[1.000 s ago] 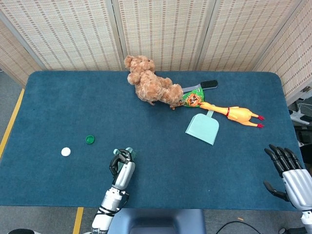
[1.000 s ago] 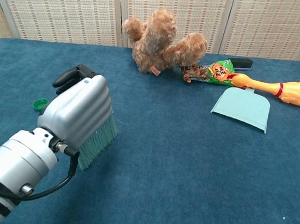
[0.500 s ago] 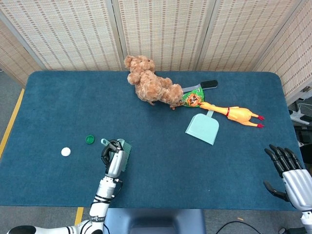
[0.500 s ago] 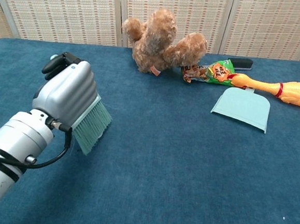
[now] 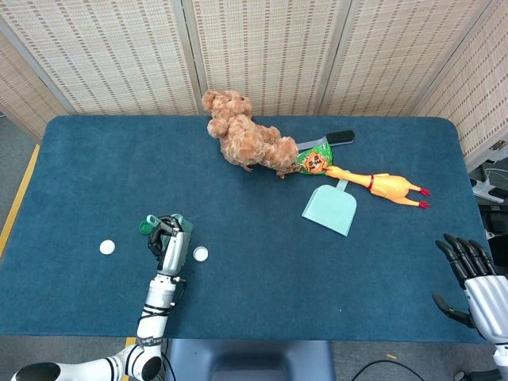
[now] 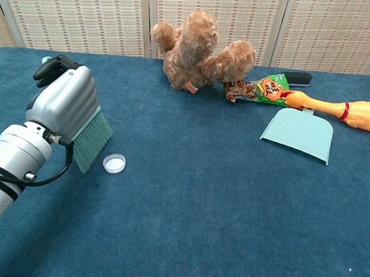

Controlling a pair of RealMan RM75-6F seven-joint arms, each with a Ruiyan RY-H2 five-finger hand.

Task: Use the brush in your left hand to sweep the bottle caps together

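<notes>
- The left hand point(image 6: 63, 97) is clamped around the brush point(image 6: 90, 143), whose green bristles angle down toward the blue tabletop point(image 5: 262, 270).
- 3 bottle caps lie apart: a white cap point(image 6: 114, 163) just right of the bristles, a green cap point(image 5: 146, 226) touching the hand's far-left side in the head view, and another white cap point(image 5: 107, 247) further left.
- The right hand point(image 5: 476, 282) sits at the tabletop's near right corner, fingers spread, holding nothing.
- A teddy bear point(image 5: 242, 140), rubber chicken point(image 5: 381, 185) and dustpan point(image 5: 331, 209) lie well apart from the caps.

Open cloth point(image 5: 262, 262) between brush point(image 6: 90, 142) and dustpan point(image 5: 330, 209).
</notes>
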